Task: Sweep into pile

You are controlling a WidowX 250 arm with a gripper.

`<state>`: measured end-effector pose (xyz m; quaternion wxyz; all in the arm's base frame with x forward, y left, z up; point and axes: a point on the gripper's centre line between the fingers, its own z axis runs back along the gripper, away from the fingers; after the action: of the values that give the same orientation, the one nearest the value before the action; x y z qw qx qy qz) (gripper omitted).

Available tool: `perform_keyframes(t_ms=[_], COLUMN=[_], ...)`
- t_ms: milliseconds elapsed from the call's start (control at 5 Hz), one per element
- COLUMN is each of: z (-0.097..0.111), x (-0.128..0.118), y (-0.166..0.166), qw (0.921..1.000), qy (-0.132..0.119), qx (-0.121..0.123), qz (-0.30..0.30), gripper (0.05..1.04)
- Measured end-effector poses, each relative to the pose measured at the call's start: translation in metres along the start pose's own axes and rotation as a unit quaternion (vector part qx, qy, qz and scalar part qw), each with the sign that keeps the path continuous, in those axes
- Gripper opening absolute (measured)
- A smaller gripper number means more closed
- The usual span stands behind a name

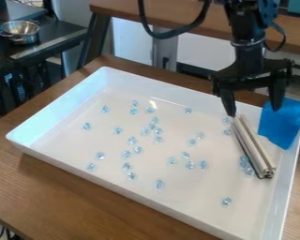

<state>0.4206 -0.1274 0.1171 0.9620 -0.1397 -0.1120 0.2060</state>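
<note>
1 bar, roughly 30 beads, scattered

1 bar (pixel 254 146) in the right part of 1 tray (pixel 64 108), long axis slanting from near the far edge down toward the right edge. Beads (pixel 131 140) mostly left of it, a few tight beside its lower half. 1 tool (pixel 254 112) over its far end, fingers spread. 1 blue cloth (pixel 284 123) over the far right corner, just beside the bar.
</note>
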Motion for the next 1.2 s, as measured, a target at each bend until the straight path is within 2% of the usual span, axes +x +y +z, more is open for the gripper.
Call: perform_keyframes(t_ms=[200,400,800,1200], z=[-0.017,-0.024,-0.032,-0.044], x=[-0.005,-0.004,0.000,-0.009], y=[0.007,0.013,0.012,0.004], qw=[0.9997,0.9991,0.9990,0.9990], qy=[0.019,0.022,0.001,0.000], qx=[0.015,0.035,0.033,0.041], qz=[0.007,0.013,0.029,0.016], gripper=[1.000,1.000,1.000,1.000])
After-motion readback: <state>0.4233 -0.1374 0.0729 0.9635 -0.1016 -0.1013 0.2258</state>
